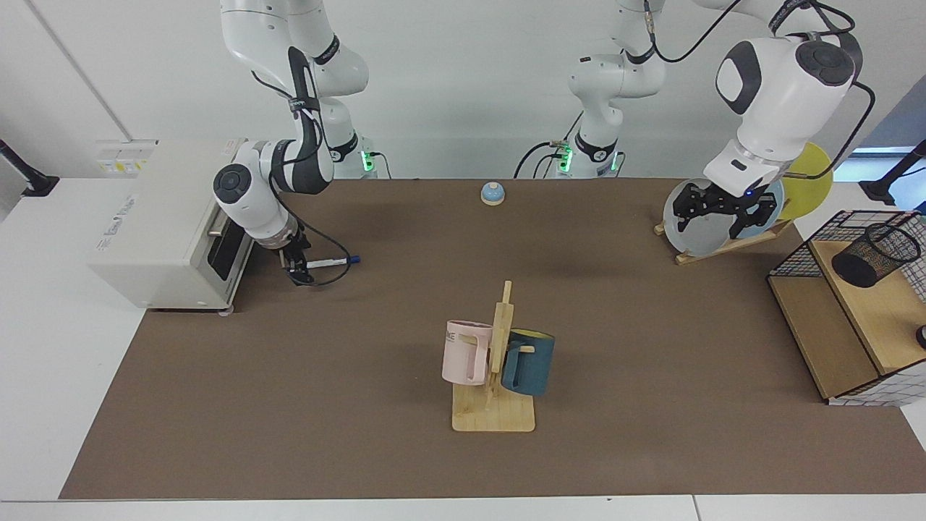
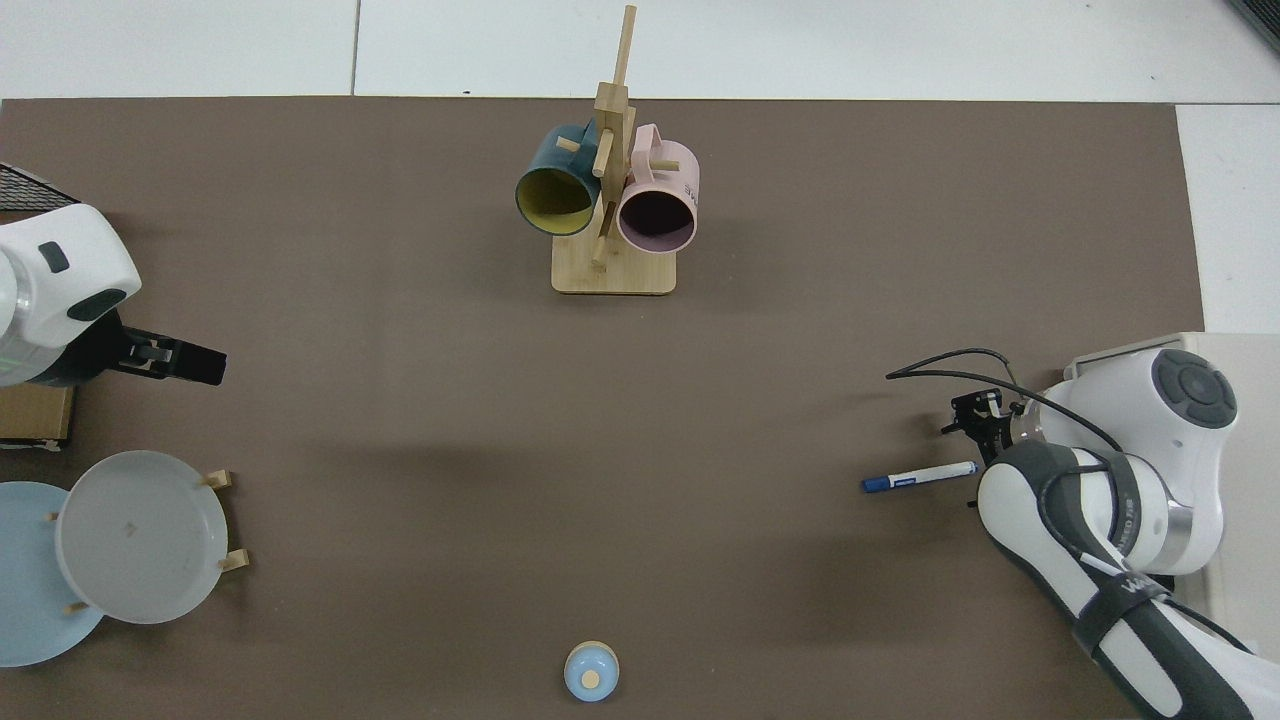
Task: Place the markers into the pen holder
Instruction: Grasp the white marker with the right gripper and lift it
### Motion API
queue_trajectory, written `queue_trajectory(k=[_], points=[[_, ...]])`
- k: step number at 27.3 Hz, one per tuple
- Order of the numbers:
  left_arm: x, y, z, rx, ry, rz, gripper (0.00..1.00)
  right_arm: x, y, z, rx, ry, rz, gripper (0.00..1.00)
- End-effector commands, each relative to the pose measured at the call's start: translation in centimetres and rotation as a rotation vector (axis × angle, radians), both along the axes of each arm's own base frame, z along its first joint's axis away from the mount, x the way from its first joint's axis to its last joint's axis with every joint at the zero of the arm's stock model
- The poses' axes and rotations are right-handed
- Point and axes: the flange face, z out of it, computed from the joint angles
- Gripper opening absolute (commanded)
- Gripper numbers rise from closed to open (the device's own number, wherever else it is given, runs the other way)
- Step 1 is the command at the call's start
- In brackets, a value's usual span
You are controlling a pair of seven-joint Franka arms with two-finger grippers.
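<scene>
Marker (image 1: 331,261) first: it's lying flat on the brown table (image 1: 362,449), just in front of the white toaster oven (image 1: 170,231), blue cap pointing toward the table's middle and tail end right at the right tool (image 1: 295,269).

Working near to far in the facing view: closest is the wooden mug stand (image 1: 494,405) with a pink mug (image 1: 465,352) and a blue mug (image 1: 529,362), nowhere near the action. Then the marker and right tool. Off to the side sits the pen holder (image 1: 875,253), a little black mesh cup on a wooden shelf (image 1: 875,311) inside the wire basket (image 1: 832,235), well apart from the marker. Farther back the left tool (image 1: 718,212) hangs in front of the plate rack (image 1: 712,242), fingers spread, holding nothing; that arm looks like it's waiting.

My take on the pickup: the right tool is low at the tail end, and it's not pinching the marker, just beside it with the fingers open. I'd grab nearer the barrel's middle so it doesn't swing, then carry it across and tip it upright over the cup.
</scene>
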Motion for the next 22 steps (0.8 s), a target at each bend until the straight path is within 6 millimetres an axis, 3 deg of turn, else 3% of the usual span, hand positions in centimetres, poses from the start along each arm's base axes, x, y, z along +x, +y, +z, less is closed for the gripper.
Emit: queue_trajectory(k=[1, 3, 8, 9, 12, 18, 22], points=[[-0.2, 0.0, 0.4, 0.016, -0.016, -0.02, 1.0, -0.4, -0.5, -0.4, 0.021, -0.018, 0.037, 0.99], [-0.3, 0.0, 0.5, 0.018, -0.013, -0.03, 1.0, -0.4, -0.6, -0.5, 0.023, -0.017, 0.048, 0.89], [-0.3, 0.0, 0.5, 0.015, -0.012, -0.118, 1.0, -0.4, -0.5, -0.5, 0.026, -0.017, 0.061, 0.51], [-0.3, 0.1, 0.4, 0.015, -0.012, -0.127, 1.0, -0.4, -0.5, -0.4, 0.026, -0.018, 0.063, 0.43], [-0.4, 0.1, 0.4, 0.015, -0.007, -0.141, 1.0, -0.2, -0.4, -0.2, 0.028, -0.016, 0.071, 0.0], [-0.3, 0.5, 0.4, 0.007, -0.007, -0.283, 1.0, 0.5, -0.3, 1.0, 0.042, 0.002, 0.075, 0.0], [-0.4, 0.5, 0.5, 0.004, -0.003, -0.309, 1.0, 1.6, 0.2, 2.9, 0.081, 0.016, 0.055, 0.0]])
